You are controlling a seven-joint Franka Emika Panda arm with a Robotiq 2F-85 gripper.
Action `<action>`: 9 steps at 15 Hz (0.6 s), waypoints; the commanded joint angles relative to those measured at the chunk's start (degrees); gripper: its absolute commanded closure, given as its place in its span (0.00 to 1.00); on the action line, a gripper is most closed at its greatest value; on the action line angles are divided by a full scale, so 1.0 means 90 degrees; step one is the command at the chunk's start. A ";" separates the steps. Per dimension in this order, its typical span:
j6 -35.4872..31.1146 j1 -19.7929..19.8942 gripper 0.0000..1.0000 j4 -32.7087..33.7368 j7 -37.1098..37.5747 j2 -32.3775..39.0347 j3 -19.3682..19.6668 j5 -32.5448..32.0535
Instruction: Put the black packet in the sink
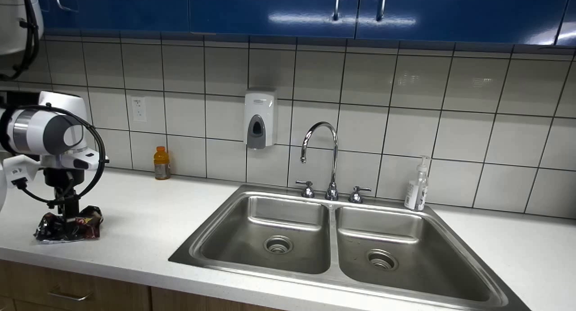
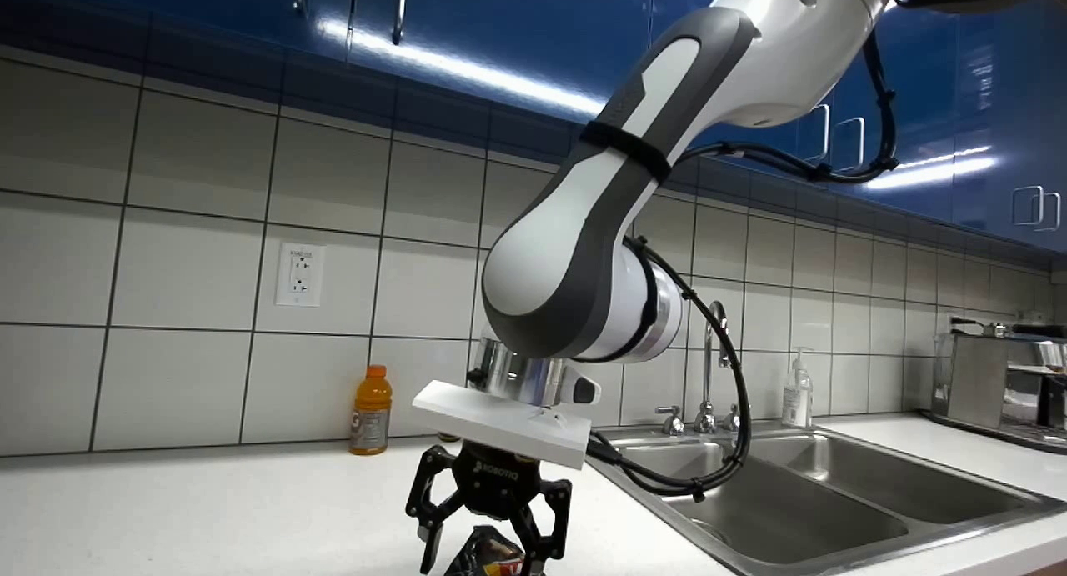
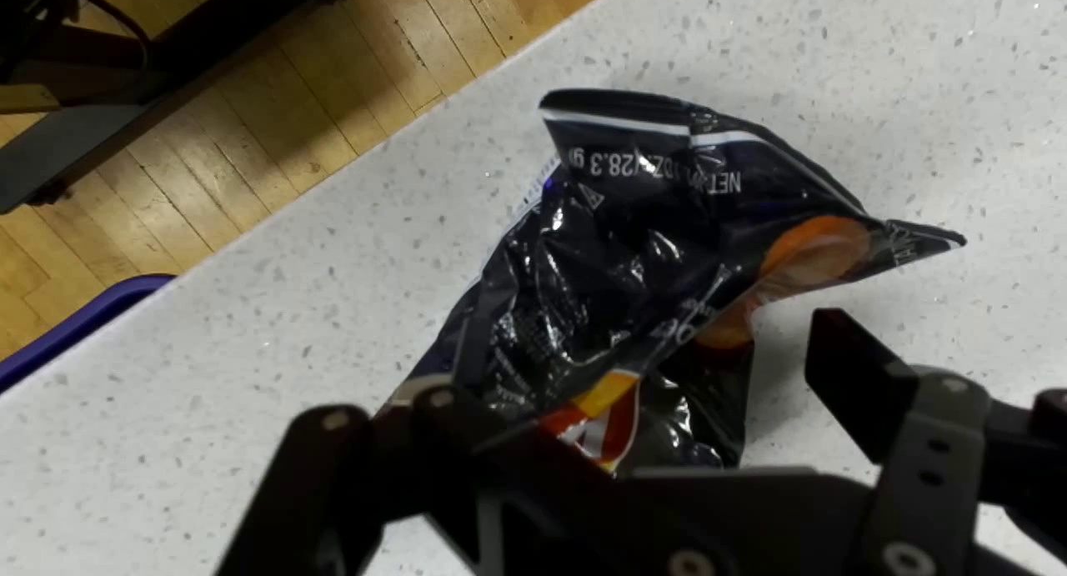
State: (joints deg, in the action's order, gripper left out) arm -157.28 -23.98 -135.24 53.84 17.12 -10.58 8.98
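The black packet lies crumpled on the white counter, with red, orange and white print. It also shows in the wrist view and at the bottom of an exterior view, cut off by the frame. My gripper points down over the packet. In an exterior view its fingers are spread, with the packet between them. In the wrist view there is bare counter between the packet and the right finger; the left finger overlaps the packet. The double-basin steel sink also shows in an exterior view.
An orange bottle stands by the tiled wall behind the gripper. A curved chrome faucet rises behind the sink. A clear pump bottle stands at the sink's back rim. The counter's front edge runs close to the packet.
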 commanded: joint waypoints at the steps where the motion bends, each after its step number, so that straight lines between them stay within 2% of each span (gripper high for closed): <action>1: 0.0011 -0.0023 0.34 -0.0083 0.0189 -0.0168 0.0000 -0.0070; 9: 0.0025 -0.0041 0.98 -0.0078 0.0214 -0.0190 0.0036 -0.0134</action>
State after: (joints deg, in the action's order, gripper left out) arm -157.28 -23.98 -135.24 53.84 17.06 -10.58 8.98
